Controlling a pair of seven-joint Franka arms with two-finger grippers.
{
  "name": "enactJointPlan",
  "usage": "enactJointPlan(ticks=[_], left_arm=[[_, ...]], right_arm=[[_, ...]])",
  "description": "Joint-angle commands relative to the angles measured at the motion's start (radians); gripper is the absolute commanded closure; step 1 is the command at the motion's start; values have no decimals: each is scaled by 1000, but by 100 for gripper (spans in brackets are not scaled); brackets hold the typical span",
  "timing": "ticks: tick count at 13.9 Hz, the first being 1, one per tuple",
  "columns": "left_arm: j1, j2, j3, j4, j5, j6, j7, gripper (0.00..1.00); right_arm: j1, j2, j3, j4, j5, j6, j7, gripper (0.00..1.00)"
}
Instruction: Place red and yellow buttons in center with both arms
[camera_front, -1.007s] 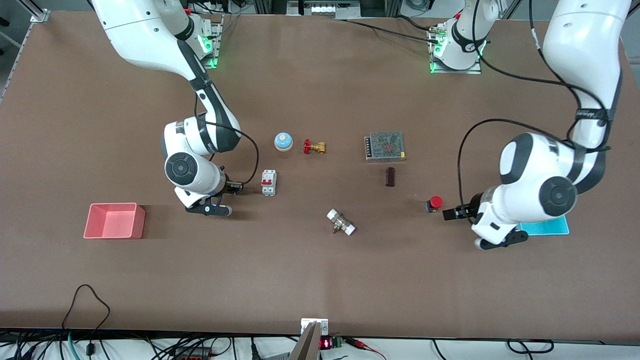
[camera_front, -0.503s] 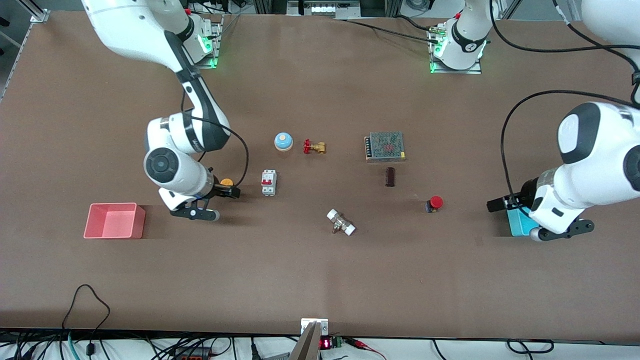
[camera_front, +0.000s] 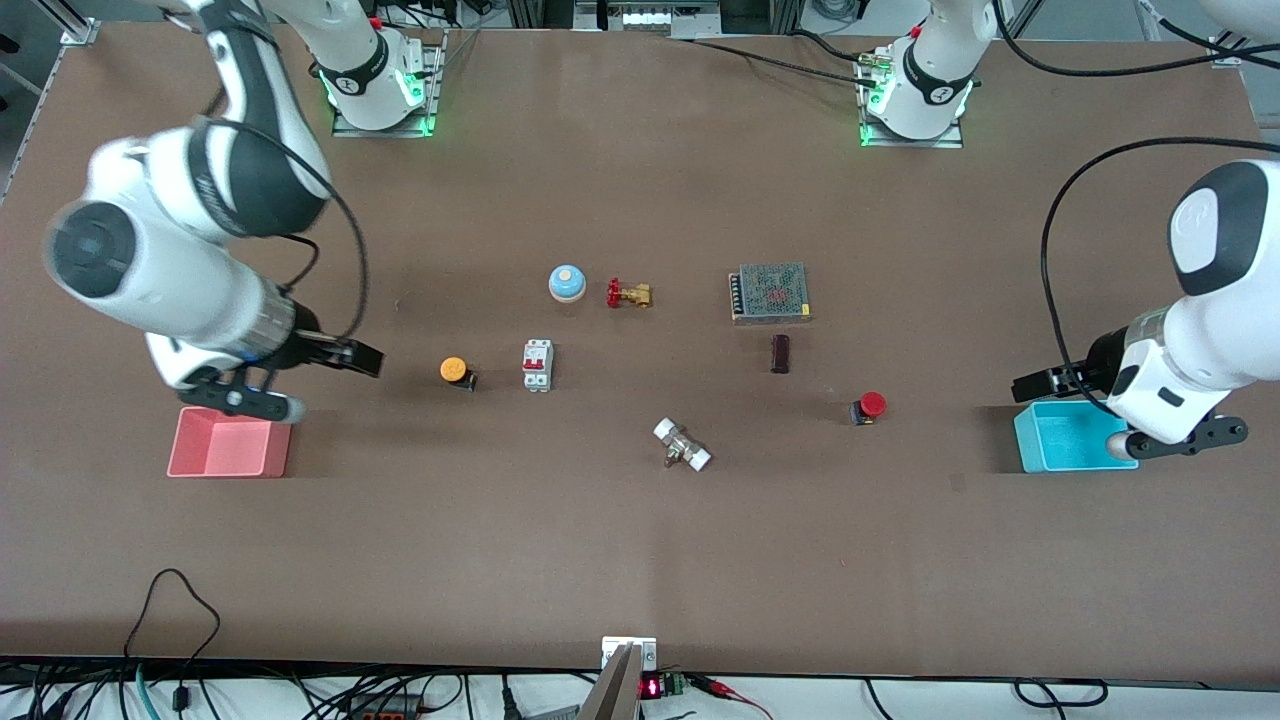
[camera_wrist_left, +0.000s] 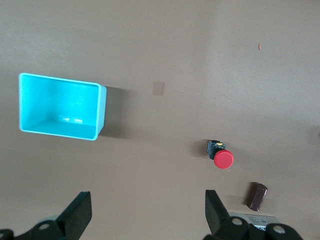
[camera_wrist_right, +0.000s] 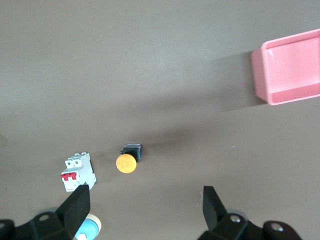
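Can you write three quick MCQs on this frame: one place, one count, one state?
1. What stands right beside the yellow button, toward the left arm's end?
A. blue bell
B. white circuit breaker
C. cyan bin

2. How many bins are on the table?
A. one
B. two
C. three

3. What are the two hands doing?
A. both open, holding nothing
B. both shut on buttons
C. one holds the red button

Answers:
1 B: the circuit breaker stands next to it.
2 B: a pink bin and a cyan bin.
3 A: left hand and right hand show spread fingers; the red button sits alone.
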Motion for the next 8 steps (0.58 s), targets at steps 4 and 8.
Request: enactJointPlan(ticks=[4,8], left_arm=[[-229,-163,303,-28,-69,-123,160,0],[-259,-246,369,-62,-129,-171,197,0]], right_arm=[[-129,3,-58,160,-5,-188,-174,0],[-216,-103,-59,171,-72,-278,-369,0]])
